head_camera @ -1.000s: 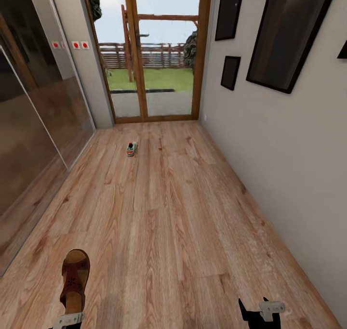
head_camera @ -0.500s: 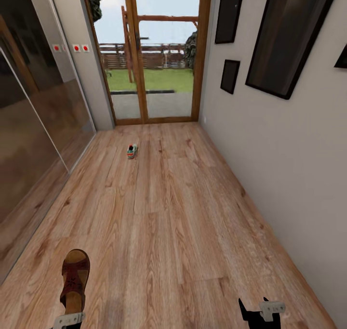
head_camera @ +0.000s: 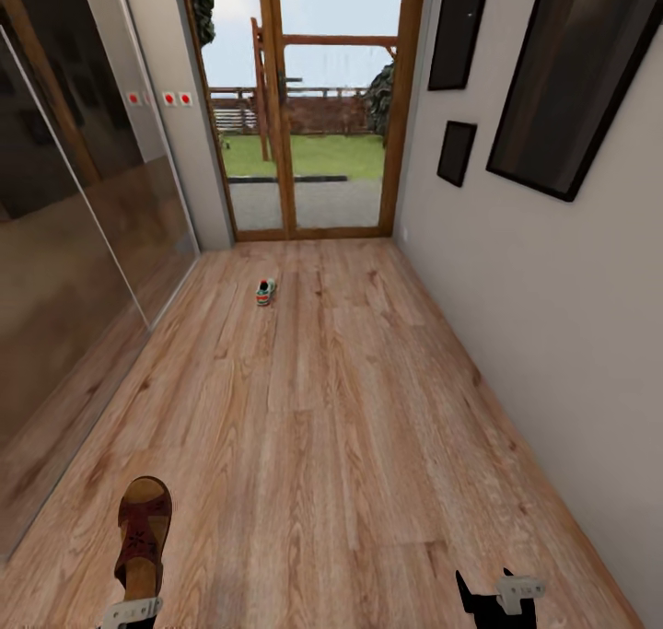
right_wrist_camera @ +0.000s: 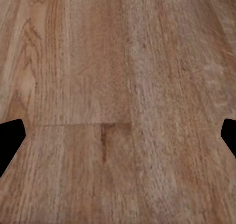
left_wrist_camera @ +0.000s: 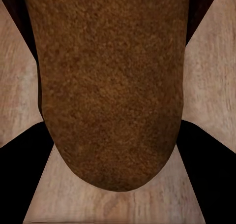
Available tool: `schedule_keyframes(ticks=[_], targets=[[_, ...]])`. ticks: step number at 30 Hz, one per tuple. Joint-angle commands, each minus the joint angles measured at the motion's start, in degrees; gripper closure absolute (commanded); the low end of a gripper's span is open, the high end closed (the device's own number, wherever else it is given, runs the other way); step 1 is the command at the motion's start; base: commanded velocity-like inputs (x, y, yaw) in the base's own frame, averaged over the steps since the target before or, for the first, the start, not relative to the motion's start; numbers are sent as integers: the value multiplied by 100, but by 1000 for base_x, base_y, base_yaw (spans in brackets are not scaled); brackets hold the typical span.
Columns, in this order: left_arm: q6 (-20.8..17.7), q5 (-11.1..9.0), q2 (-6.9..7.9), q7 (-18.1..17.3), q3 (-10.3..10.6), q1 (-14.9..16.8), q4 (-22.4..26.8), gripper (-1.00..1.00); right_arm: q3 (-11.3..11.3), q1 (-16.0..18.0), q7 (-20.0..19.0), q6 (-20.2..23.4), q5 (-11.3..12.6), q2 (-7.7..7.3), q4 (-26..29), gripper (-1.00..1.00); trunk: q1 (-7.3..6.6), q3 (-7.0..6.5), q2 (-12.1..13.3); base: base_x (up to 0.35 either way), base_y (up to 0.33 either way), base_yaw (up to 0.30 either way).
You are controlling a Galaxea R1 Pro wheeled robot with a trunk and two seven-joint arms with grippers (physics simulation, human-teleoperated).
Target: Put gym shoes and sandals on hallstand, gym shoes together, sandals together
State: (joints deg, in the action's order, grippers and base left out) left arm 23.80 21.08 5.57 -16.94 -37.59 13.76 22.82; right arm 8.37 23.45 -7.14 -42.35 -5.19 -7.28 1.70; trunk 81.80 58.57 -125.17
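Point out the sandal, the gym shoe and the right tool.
sandal (head_camera: 143,537), head view, on its dark strap.
gym shoe (head_camera: 265,292), head view, middle of the shoe.
right tool (head_camera: 497,599), head view, between its fingertips.

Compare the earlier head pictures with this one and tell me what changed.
The whole view slid rightward and slightly down, so the camera turned; the things themselves did not move. The gym shoe lies in the same spot on the corridor floor near the glass door. The left claw still holds the sandal, and the right claw stays open, empty over the planks.
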Motion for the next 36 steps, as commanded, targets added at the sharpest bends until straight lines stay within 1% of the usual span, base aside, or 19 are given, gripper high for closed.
schedule_keyframes(ticks=[1, 10, 25, 31, 36], targets=[[19, 32, -3, -46, -49, 6, -4, 100, 51, 2, -16, -16, -53, -2, -3, -100, -1, 0, -2, 0, 0, 228], [23, 34, -8, -46, -32, 5, 2, 100, 51, 2, -16, -19, -53, -2, -3, -100, -1, -29, -2, 22, -27, 251], [19, 45, -12, -46, -12, 5, 3, 100, 51, 2, -16, -16, -53, -2, -3, -100, -1, -33, -2, 158, -211, 267], [19, 45, -12, -47, -12, 8, 4, 100, 51, -2, -16, -12, -53, -2, -3, -100, -1, -33, -2, 219, -211, 79], [23, 41, -12, -47, -16, 9, 4, 100, 51, 1, -16, -15, -53, -2, -3, -100, -1, -33, -2, 109, -248, 17]])
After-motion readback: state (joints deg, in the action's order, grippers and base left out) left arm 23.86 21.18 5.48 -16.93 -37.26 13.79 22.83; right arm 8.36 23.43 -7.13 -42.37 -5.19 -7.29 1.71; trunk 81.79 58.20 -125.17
